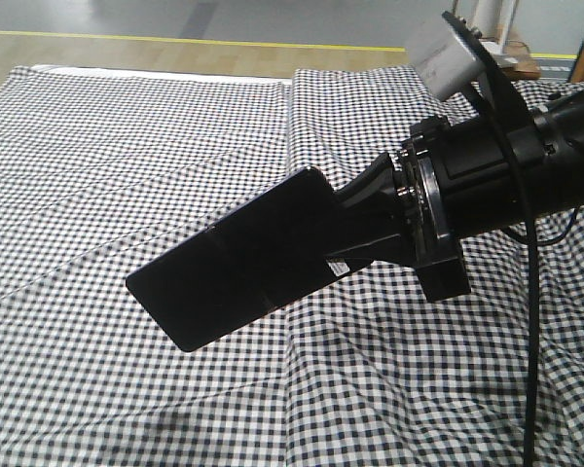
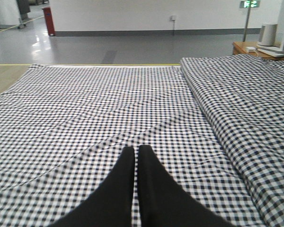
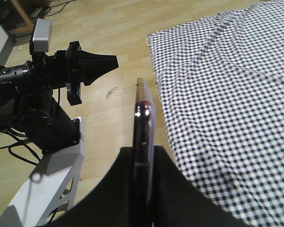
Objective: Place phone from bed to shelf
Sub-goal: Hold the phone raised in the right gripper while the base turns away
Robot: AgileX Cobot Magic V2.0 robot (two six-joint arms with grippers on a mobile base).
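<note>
1. Right hand (image 1: 355,232): black, its jaws closed on one short end of the phone (image 1: 236,274). In the right wrist view the phone stands edge-on, pinched between the two fingers (image 3: 118,189).
2. Phone: a thin glossy black slab with a crease across its middle and a small white label (image 1: 337,265) at the gripped end. It is held clear above the bed (image 1: 127,146) and tilted, with the free end lower and to the left.
3. Left hand (image 2: 135,150): the fingers are pressed together with nothing between them, pointing out across the bed. It is well apart from the phone.
4. Robot base (image 3: 52,189): white, standing on the floor beside the bed, with black cables trailing near it.
5. Bed: draped in black-and-white small-check cloth with long shallow folds. On the right lies a thicker doubled layer (image 2: 236,94), whose rolled edge runs from near to far.
6. Floor: pale wood boards (image 3: 109,23) beside the bed. Past the far edge of the bed there is a yellow line (image 2: 85,65), then glossy grey floor (image 2: 132,47).
7. Bench (image 2: 241,47): brown wood, far right beyond the bed. It carries a white cylinder (image 2: 268,34) and flat pale items too small to tell.
8. Far room: a white wall (image 2: 156,14) with dark skirting, a red bin (image 2: 49,21) at far left, and a green lit sign (image 2: 250,4) on a post at far right.
</note>
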